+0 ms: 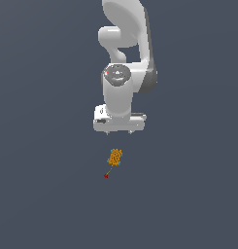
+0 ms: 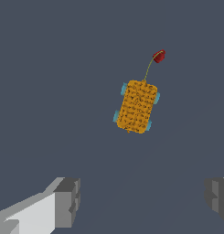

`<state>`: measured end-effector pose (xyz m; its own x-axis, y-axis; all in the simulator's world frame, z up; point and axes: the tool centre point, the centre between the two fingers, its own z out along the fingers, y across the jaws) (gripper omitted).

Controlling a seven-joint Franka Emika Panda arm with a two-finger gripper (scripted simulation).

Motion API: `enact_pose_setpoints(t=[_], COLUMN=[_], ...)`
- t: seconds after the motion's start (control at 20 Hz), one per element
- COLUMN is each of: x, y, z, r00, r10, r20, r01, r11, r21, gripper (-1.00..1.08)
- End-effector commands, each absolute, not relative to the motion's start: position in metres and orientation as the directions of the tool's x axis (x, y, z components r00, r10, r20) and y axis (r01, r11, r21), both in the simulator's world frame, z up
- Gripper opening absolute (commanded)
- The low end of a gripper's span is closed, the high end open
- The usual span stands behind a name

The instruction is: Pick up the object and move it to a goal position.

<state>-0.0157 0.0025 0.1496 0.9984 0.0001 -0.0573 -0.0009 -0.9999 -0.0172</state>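
The object is a tiny orange-yellow bumpy oblong lump with teal flecks, lying on the dark grey floor. A thin line runs from it to a small red dot. In the wrist view the object lies ahead of the fingers, with the red dot beyond it. My gripper hangs above the object, a short way off it, pointing down. It is open and empty. Its two fingers stand wide apart in the wrist view, and the object is not between them.
The white arm rises above the gripper in the exterior view. The floor is a plain dark grey surface all round, with no other objects in view.
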Motion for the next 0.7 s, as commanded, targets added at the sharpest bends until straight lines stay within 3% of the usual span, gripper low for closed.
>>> enact_pose_setpoints(t=[0.0, 0.65], x=[-0.016, -0.003], y=[0.003, 0.03], z=[0.15, 0.165], r00=[0.998, 0.999], r10=[0.0, 0.05], r20=[-0.057, -0.01], r01=[-0.001, 0.05], r11=[-1.0, -0.998], r21=[-0.017, -0.035], gripper=[1.0, 1.0])
